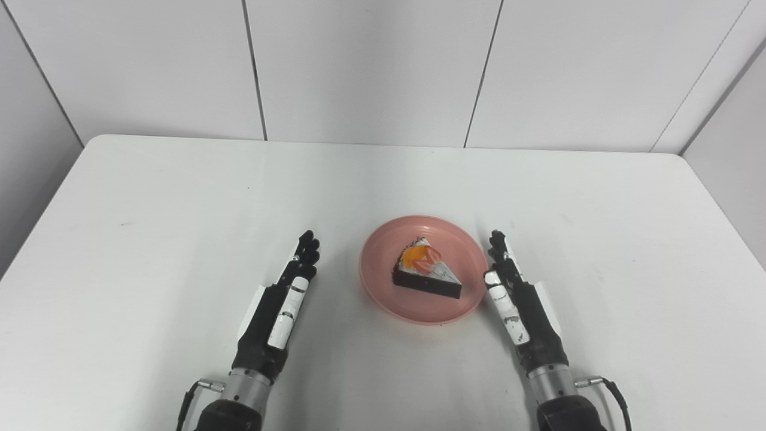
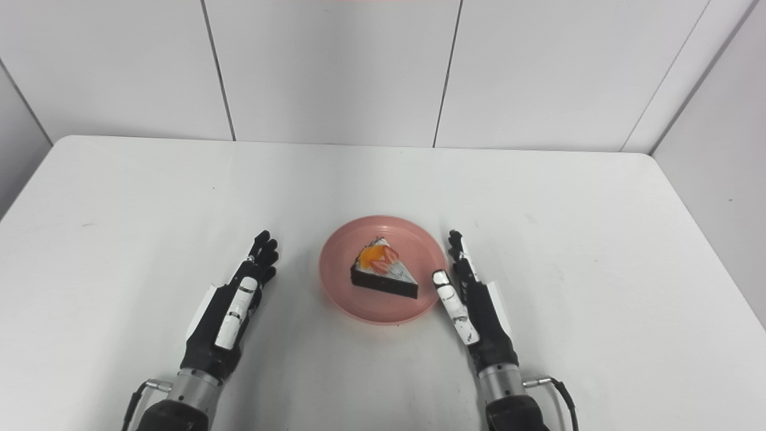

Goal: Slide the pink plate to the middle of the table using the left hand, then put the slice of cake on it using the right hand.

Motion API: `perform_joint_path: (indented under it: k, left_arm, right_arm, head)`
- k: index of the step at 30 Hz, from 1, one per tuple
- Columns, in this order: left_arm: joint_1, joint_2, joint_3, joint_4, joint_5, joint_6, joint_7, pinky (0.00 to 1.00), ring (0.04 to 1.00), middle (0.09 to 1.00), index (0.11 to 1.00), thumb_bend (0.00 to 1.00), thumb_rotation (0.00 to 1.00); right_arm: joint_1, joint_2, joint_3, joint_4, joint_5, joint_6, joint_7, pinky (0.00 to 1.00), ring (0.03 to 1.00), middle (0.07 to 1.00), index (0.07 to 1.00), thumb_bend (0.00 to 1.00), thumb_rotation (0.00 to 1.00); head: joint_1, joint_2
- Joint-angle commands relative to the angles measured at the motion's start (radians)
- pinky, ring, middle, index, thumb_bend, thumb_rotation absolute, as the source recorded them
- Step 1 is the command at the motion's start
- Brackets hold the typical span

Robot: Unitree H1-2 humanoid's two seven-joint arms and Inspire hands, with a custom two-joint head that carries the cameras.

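A pink plate (image 1: 383,296) lies near the middle of the white table, toward the front. On it rests a wedge of chocolate cake (image 1: 426,277) with white icing, an orange piece and strawberry slices on top. My left hand (image 1: 286,305) lies left of the plate, fingers stretched out and apart from it, holding nothing. My right hand (image 1: 516,302) sits just off the plate's right rim, fingers extended, empty. In the right eye view the cake (image 2: 383,276) sits on the plate (image 2: 341,287) between the left hand (image 2: 234,302) and the right hand (image 2: 470,305).
The white table (image 1: 179,209) ends at a white panelled wall (image 1: 371,66) behind. Its left and right edges show in both views. Nothing else stands on it.
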Motion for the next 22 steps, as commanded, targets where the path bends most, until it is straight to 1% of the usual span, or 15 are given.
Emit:
perform_joint_path:
  k: [1,2,5,6,9,12,17,22]
  left_arm:
    - [0.000,0.028,0.026,0.057,-0.006,0.000,0.004,0.99,1.000,1.000,0.995,0.42,1.00]
    - [-0.004,0.030,0.029,0.063,-0.009,-0.002,0.002,0.99,1.000,1.000,0.997,0.43,1.00]
    - [-0.013,0.032,0.037,0.071,-0.012,0.000,0.000,0.98,1.000,1.000,0.995,0.43,1.00]
    - [-0.014,0.032,0.040,0.069,-0.013,0.005,-0.001,0.99,1.000,1.000,0.992,0.41,1.00]
    - [-0.015,0.034,0.041,0.068,-0.017,0.012,-0.011,0.98,0.997,1.000,0.981,0.40,1.00]
    - [-0.017,0.038,0.039,0.070,-0.022,0.018,-0.022,0.97,0.992,0.998,0.974,0.41,1.00]
    - [-0.024,0.040,0.038,0.080,-0.029,0.023,-0.031,0.96,0.988,0.998,0.972,0.43,0.99]
    - [-0.023,0.034,0.040,0.089,-0.048,0.020,-0.032,0.96,0.980,0.994,0.972,0.42,1.00]
  right_arm:
    - [-0.020,0.006,-0.008,0.003,0.007,-0.028,-0.014,1.00,1.000,1.000,1.000,0.39,1.00]
    - [-0.022,0.007,-0.008,0.005,0.009,-0.023,-0.014,1.00,1.000,1.000,1.000,0.37,1.00]
    - [-0.021,0.003,-0.008,0.001,0.016,-0.006,-0.005,1.00,1.000,1.000,1.000,0.35,1.00]
    - [-0.021,0.001,-0.008,-0.003,0.019,0.003,-0.002,0.99,1.000,1.000,1.000,0.34,1.00]
    - [-0.023,-0.002,-0.009,-0.007,0.029,0.021,0.006,0.99,0.997,1.000,1.000,0.34,1.00]
    - [-0.029,-0.003,-0.009,0.005,0.041,0.018,0.011,0.98,0.996,1.000,1.000,0.35,1.00]
    - [-0.038,-0.002,-0.004,0.016,0.048,0.035,0.014,0.98,0.993,1.000,1.000,0.34,1.00]
    - [-0.034,-0.007,0.004,0.025,0.027,0.010,0.007,0.98,0.989,0.996,0.991,0.35,1.00]
  head:
    - [0.003,-0.004]
    - [0.003,-0.004]
    - [0.004,-0.003]
    - [0.002,-0.002]
    - [-0.004,-0.002]
    - [-0.018,-0.006]
    - [-0.032,-0.014]
    - [-0.038,-0.018]
